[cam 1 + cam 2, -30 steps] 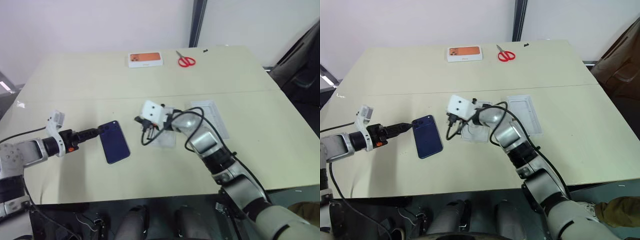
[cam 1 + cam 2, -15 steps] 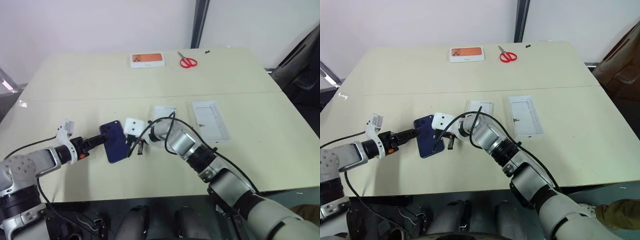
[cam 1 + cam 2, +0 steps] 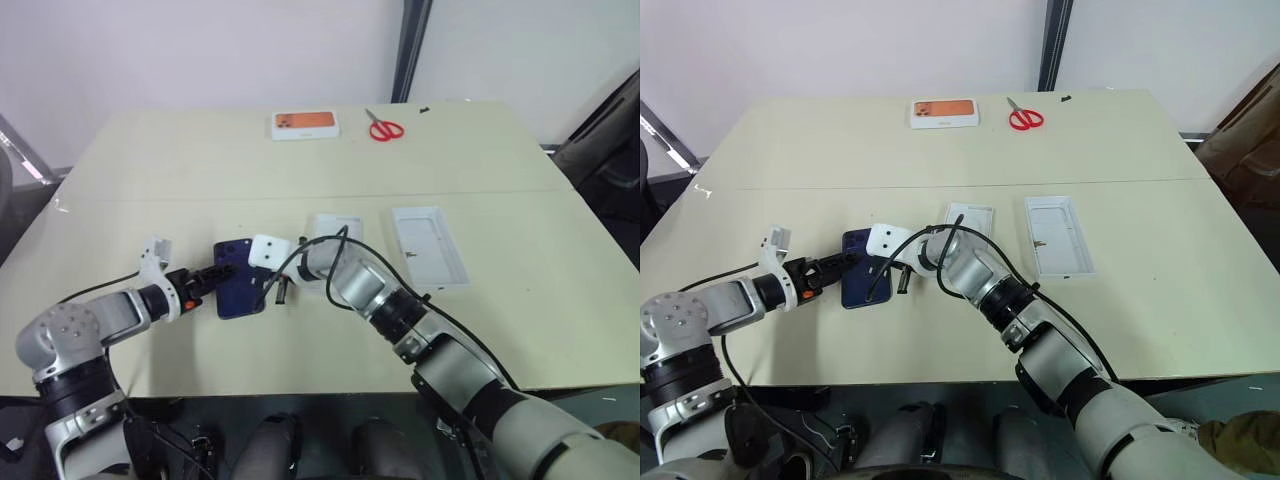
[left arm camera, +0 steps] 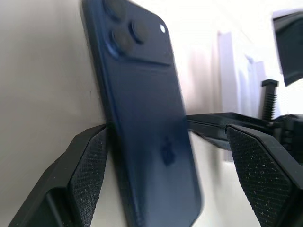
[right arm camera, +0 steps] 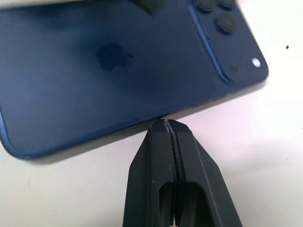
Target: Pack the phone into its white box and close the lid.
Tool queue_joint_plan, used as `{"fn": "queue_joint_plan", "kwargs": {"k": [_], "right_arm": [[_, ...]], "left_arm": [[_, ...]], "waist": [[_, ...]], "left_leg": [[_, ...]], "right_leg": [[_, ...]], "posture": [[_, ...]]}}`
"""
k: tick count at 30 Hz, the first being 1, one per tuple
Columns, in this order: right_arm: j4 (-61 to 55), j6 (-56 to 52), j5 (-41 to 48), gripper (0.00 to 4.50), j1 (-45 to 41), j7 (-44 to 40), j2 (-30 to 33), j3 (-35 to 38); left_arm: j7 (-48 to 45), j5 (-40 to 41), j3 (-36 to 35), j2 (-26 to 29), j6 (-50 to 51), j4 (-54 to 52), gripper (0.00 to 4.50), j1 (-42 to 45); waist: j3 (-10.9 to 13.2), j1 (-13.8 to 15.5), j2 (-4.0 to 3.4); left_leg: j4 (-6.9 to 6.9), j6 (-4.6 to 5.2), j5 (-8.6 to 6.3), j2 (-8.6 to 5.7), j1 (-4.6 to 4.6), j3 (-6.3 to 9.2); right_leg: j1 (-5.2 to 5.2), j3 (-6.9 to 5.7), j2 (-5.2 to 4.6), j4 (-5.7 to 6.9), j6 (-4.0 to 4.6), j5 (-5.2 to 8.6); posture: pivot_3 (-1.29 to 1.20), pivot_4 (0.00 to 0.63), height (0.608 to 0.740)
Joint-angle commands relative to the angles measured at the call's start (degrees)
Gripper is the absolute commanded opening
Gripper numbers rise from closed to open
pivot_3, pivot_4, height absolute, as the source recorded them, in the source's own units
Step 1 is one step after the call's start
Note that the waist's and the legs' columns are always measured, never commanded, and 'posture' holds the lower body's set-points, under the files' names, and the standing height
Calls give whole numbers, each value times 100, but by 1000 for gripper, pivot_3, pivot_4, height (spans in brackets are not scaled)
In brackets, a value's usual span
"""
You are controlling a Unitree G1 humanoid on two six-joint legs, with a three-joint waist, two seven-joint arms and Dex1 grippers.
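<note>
Navy phone (image 3: pixel 238 281) lies camera side up on the tabletop (image 3: pixel 180 170), left of the white box (image 3: pixel 430 246). Left gripper (image 3: pixel 852 264) straddles the phone with wide jaws. Right gripper (image 5: pixel 166 126), jaws pressed together, has its tip at the phone's long edge.

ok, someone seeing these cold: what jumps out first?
Both grippers converge on the dark blue phone, lying camera side up near the table's front left. The left gripper straddles it with jaws wide open, while the right gripper, fingers pressed shut, has its tip at the phone's long edge. Beyond that, the open white box waits to the right, and an orange-pictured box and red scissors sit at the far edge.
</note>
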State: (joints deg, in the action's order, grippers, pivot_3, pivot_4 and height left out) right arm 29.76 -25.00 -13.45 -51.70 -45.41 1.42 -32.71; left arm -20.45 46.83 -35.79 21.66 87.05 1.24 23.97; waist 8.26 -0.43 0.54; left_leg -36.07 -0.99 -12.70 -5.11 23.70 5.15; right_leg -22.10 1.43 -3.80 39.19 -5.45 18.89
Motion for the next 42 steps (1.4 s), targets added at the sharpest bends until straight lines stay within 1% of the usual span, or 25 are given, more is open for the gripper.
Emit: {"fn": "queue_joint_plan", "kwargs": {"k": [1,5,10,13,15,16,23,26,28,33,35,39,41,42], "right_arm": [[-120,-45,-40,33,62,-19,-3,7],[-134,-33,-56,33,100,-15,22,-8],[-199,-39,-71,33,164,-15,76,-10],[-219,-61,-80,0,186,-9,98,1],[-224,-53,-88,0,194,-13,117,-2],[-220,-50,-98,0,197,-11,130,-6],[-193,-29,-119,0,203,13,139,-4],[-195,-33,-116,0,203,14,129,-5],[-195,-21,-124,0,209,17,132,-14],[-399,-15,0,0,249,-24,209,151],[-674,18,202,0,323,-84,262,349],[-1606,-164,1090,0,519,-237,180,1200],[-1961,-507,1614,0,556,-369,191,1670],[-2074,-704,1760,259,567,-417,285,1816]], "left_arm": [[-56,64,315,-233,464,332,4090,60],[-74,-2,365,-233,459,387,4090,191],[-25,-126,189,-112,259,662,4090,275],[-63,-98,181,-52,263,711,3216,242],[-69,-95,217,-35,259,695,2324,221],[-65,-90,200,-38,286,698,1773,220],[-43,-39,6,-24,442,638,1773,179],[-27,-58,-57,-17,454,655,919,179],[-14,-48,-111,-49,482,668,16,194],[-7,122,-234,-160,544,705,16,231],[35,173,-387,-237,544,754,16,286],[-28,365,-730,-397,496,695,16,413],[-69,435,-789,-494,272,513,16,428],[-50,485,-849,-569,247,445,2,472]], "waist": [[0,-1,0],[0,-6,0],[0,-15,0],[0,-20,1],[1,-25,1],[1,-27,1],[2,-38,2],[2,-44,3],[-1,-44,7],[-1,-50,7],[0,-30,8],[9,-37,14],[12,-53,15],[12,-50,16]], "left_leg": [[0,0,0,0,0,0],[1,0,0,-1,0,0],[2,0,0,0,0,1],[3,0,0,0,0,1],[4,-1,-1,0,0,0],[6,0,-1,0,0,0],[9,-1,-1,1,1,0],[11,-1,-1,1,1,0],[12,-1,-1,2,1,0],[14,-1,-1,3,0,0],[14,-1,-1,3,1,-1],[12,-1,-1,3,12,0],[11,-1,-1,4,23,0],[12,-1,-1,6,26,1]], "right_leg": [[0,0,0,0,0,0],[0,0,0,0,0,0],[-1,0,0,-2,0,0],[-1,0,0,-3,0,0],[-3,0,0,-5,0,0],[-3,1,0,-5,0,0],[-6,1,0,-7,0,0],[-7,1,0,-7,0,0],[-7,1,1,-7,0,0],[-9,2,1,-8,0,0],[-8,2,1,-9,0,0],[-14,1,1,-11,0,0],[-25,1,2,-10,0,0],[-28,1,3,-9,0,0]], "posture": [[0,150,734],[0,150,734],[0,150,734],[0,150,734],[0,150,734],[0,150,734],[0,150,734],[0,150,734],[0,150,734],[0,150,734],[0,150,734],[0,150,734],[0,150,734],[0,150,734]]}}
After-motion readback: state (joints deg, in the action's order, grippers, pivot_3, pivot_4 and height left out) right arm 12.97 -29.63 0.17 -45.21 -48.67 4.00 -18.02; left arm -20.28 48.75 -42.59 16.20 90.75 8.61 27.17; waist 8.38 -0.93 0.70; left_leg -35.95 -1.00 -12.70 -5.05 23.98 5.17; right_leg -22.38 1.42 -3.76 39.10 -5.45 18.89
